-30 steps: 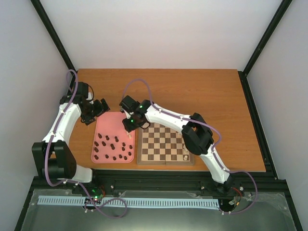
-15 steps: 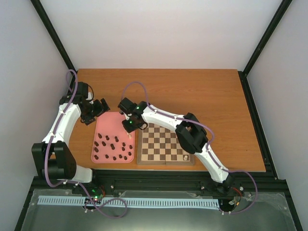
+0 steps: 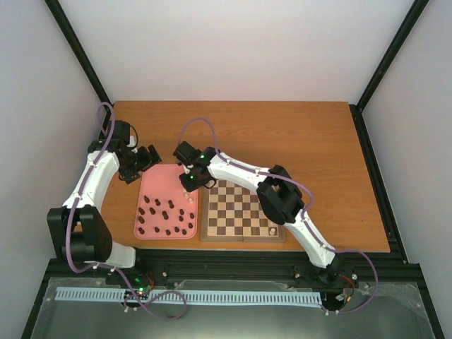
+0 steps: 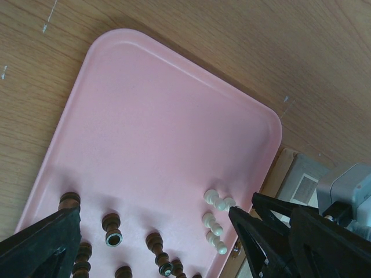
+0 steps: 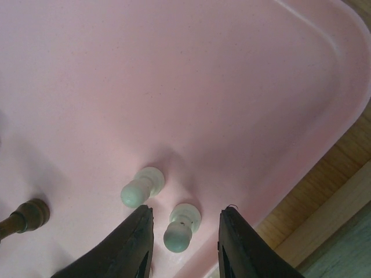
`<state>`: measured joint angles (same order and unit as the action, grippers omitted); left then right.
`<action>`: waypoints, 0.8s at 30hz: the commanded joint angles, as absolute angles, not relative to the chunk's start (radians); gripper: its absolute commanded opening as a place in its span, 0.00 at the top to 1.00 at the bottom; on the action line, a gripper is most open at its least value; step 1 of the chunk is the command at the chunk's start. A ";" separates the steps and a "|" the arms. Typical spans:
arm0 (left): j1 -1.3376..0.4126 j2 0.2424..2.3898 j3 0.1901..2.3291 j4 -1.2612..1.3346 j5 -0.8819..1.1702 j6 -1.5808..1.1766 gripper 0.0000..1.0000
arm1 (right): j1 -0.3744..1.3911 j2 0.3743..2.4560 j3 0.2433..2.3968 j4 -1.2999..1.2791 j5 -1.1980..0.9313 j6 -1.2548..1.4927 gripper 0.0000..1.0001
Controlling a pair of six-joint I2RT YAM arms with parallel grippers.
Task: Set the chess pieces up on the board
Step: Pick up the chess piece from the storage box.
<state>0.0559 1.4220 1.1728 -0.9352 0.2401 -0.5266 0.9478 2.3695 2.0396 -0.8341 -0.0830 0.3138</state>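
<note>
The board (image 3: 244, 210) lies right of the pink tray (image 3: 169, 180) and carries one cream piece (image 3: 272, 229) at its near right corner. Several dark pieces (image 3: 166, 217) lie in the tray's near half. Several cream pawns (image 4: 215, 223) lie by the tray's right rim. My right gripper (image 3: 191, 188) is open and low over that rim. In the right wrist view it (image 5: 186, 209) straddles one cream pawn (image 5: 181, 227), apart from both fingers, with a second pawn (image 5: 141, 186) just left. My left gripper (image 3: 150, 158) is open and empty above the tray's far left corner, also wide open in its own view (image 4: 152, 211).
The tray's far half (image 4: 151, 127) is bare pink. A dark piece (image 5: 23, 217) lies left of the right gripper's fingers. The tray rim (image 5: 342, 110) and the wooden table (image 3: 282, 134) are to the right. The right arm's black gripper body (image 4: 324, 231) shows beside the tray.
My right gripper has come down a little at the tray's right rim, over the cream pawns. The left arm has not moved.
</note>
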 commanded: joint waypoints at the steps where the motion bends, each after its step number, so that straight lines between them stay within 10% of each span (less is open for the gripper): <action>1: 0.054 1.431 1.181 -0.925 0.245 -0.509 0.00 | 0.942 2.369 2.050 -0.818 -0.069 0.308 0.67; 24: 0.054 1.423 1.183 -0.932 0.242 -0.509 0.00 | 0.937 2.411 2.081 -0.864 -0.087 0.306 0.86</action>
